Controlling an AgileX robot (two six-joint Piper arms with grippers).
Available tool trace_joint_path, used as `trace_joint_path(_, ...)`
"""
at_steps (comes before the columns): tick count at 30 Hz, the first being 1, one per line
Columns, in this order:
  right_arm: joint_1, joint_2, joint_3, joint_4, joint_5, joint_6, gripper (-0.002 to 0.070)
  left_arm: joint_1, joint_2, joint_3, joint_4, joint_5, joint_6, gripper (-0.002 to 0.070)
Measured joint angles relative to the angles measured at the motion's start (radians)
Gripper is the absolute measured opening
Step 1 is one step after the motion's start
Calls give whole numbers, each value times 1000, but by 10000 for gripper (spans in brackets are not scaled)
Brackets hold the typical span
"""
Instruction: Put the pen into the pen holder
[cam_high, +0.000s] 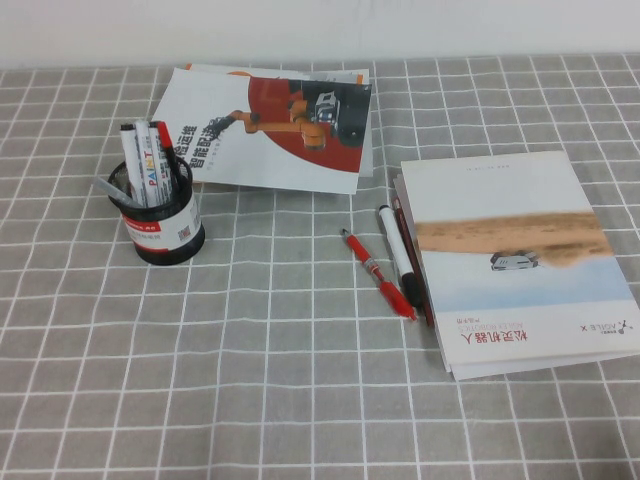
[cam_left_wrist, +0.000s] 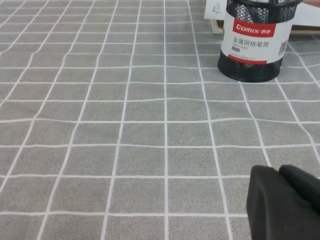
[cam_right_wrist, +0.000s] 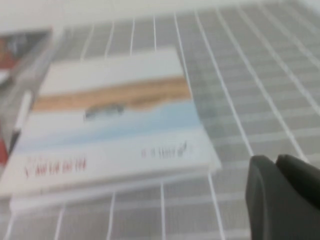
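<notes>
The pen (cam_high: 400, 213) is slim and dark, with red ends. It lies on the cloth tight against the left edge of the book (cam_high: 515, 260), in the high view. The pen holder (cam_high: 160, 222) is a black mesh cup with a white and red label. It stands at the left and holds several markers. It also shows in the left wrist view (cam_left_wrist: 252, 40), far ahead of my left gripper (cam_left_wrist: 278, 171), which is shut and empty over bare cloth. My right gripper (cam_right_wrist: 275, 160) is shut and empty, near the book's (cam_right_wrist: 115, 115) corner. Neither gripper shows in the high view.
A white marker with a black cap (cam_high: 398, 255) and a red pen with a clear barrel (cam_high: 378, 273) lie just left of the pen. A magazine (cam_high: 270, 125) lies at the back, behind the holder. A grey checked cloth (cam_high: 250, 380) covers the table.
</notes>
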Motion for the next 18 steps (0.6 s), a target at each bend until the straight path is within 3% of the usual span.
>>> trace_joint_path(11, 0, 0, 0, -38, 61, -2, -12, 0, 0, 0, 0, 0, 0, -3)
trace_joint_path(18, 64, 0, 0, -38, 63, -2, -13, 0, 0, 0, 0, 0, 0, -3)
